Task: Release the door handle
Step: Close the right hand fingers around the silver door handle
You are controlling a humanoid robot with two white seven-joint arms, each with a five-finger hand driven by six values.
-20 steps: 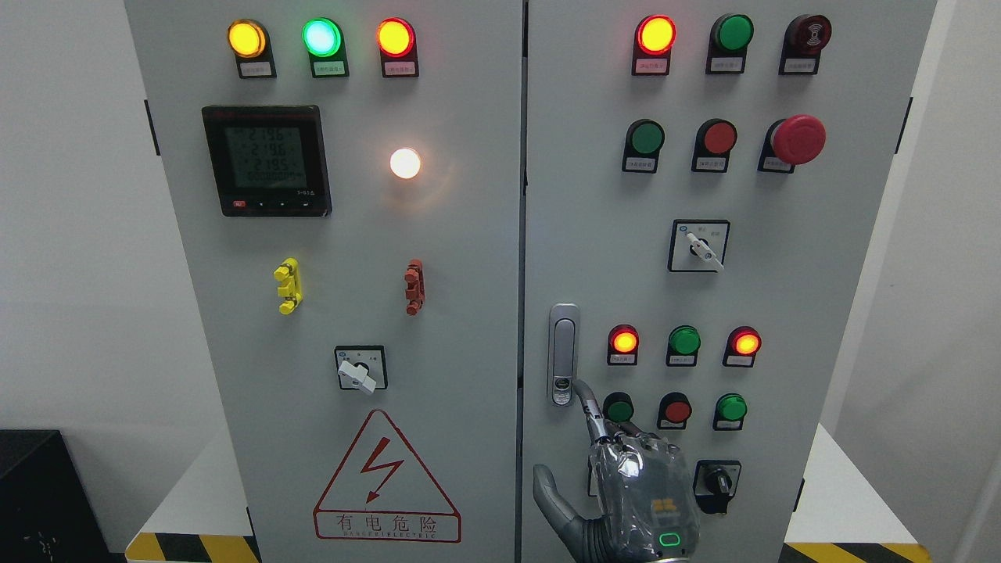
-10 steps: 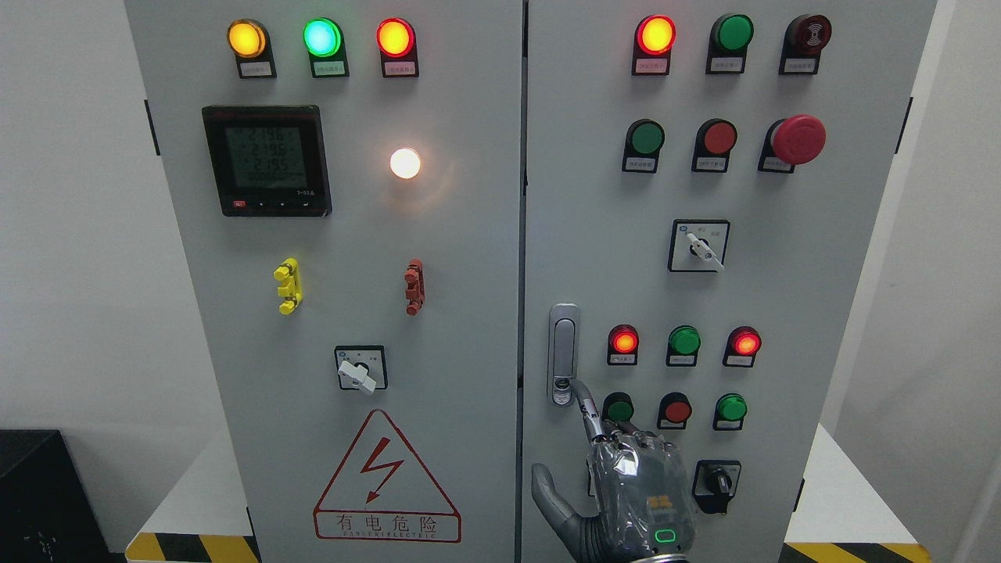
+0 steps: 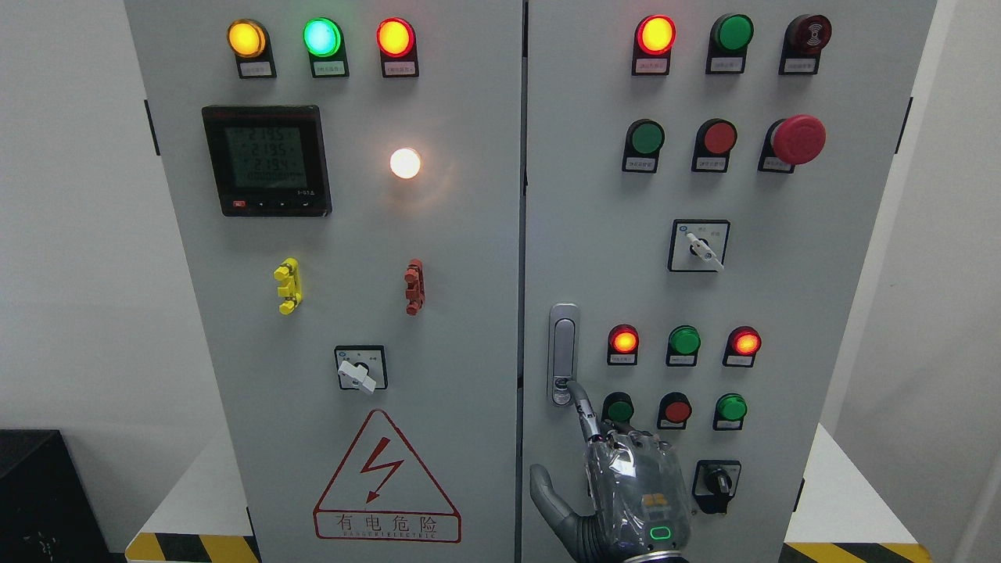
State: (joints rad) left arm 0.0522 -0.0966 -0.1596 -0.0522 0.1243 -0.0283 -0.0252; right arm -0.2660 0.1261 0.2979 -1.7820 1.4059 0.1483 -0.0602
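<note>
The silver door handle (image 3: 563, 352) stands upright at the left edge of the grey cabinet's right door (image 3: 594, 234), with a round lock button at its lower end. My right hand (image 3: 557, 429) comes up from the bottom edge just below it. Its index finger (image 3: 583, 407) is stretched out, and the tip touches the handle's lower end at the lock button. The thumb (image 3: 547, 489) sticks out to the left, and the other fingers are curled into the palm. The hand grasps nothing. The left arm is not visible.
Lit and unlit push buttons (image 3: 677, 408) sit right of the hand, and a black key switch (image 3: 715, 483) is beside the wrist. The left door (image 3: 352, 234) carries a meter, selector switch and red warning triangle. White platform edges with yellow-black tape flank the cabinet.
My right hand has shifted slightly left and up while the index fingertip stayed at the handle's lower end. The handle itself has not moved.
</note>
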